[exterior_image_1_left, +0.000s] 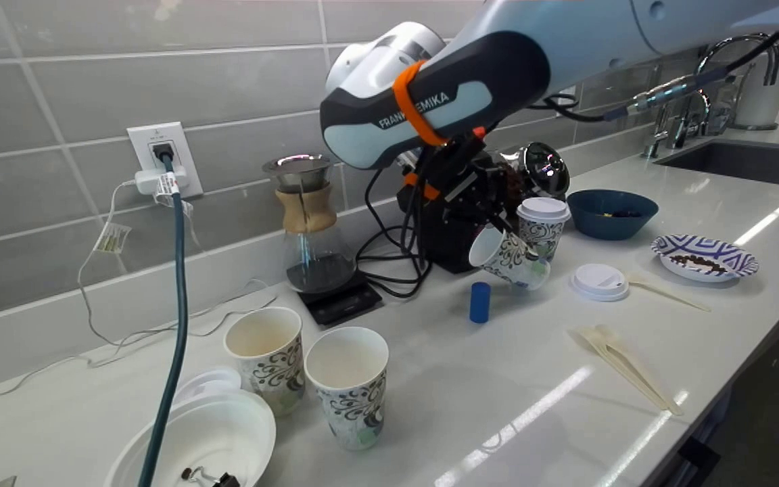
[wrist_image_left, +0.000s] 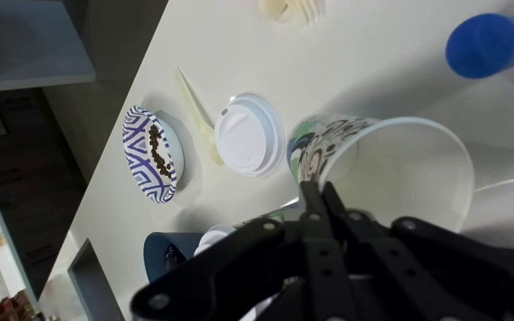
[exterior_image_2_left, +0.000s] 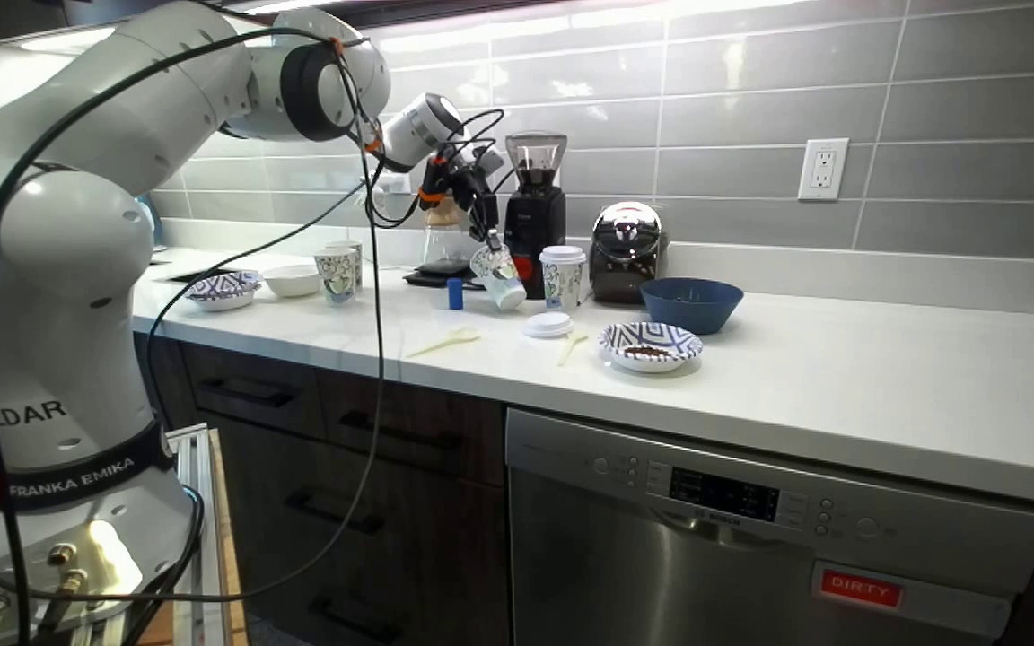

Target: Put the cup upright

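The cup [exterior_image_1_left: 516, 262] is a white paper cup with a printed pattern. It is tilted, with its mouth toward the gripper, in both exterior views [exterior_image_2_left: 498, 278]. In the wrist view its open mouth and pale inside [wrist_image_left: 404, 169] face the camera. My gripper [wrist_image_left: 319, 185] is shut on the cup's wall at the rim, one finger outside and one inside. The gripper also shows above the cup in both exterior views [exterior_image_1_left: 502, 223] [exterior_image_2_left: 492, 240]. The cup's base is low over the counter; I cannot tell whether its lower edge touches.
A lidded patterned cup [exterior_image_1_left: 542, 228] stands right beside the held cup. A blue cylinder [exterior_image_1_left: 479, 302], a white lid [exterior_image_1_left: 600, 281] and a coffee grinder [exterior_image_2_left: 535, 215] are close by. Two patterned cups [exterior_image_1_left: 352, 399] [exterior_image_1_left: 271, 368] stand together. A blue bowl [exterior_image_2_left: 690, 305] is farther along.
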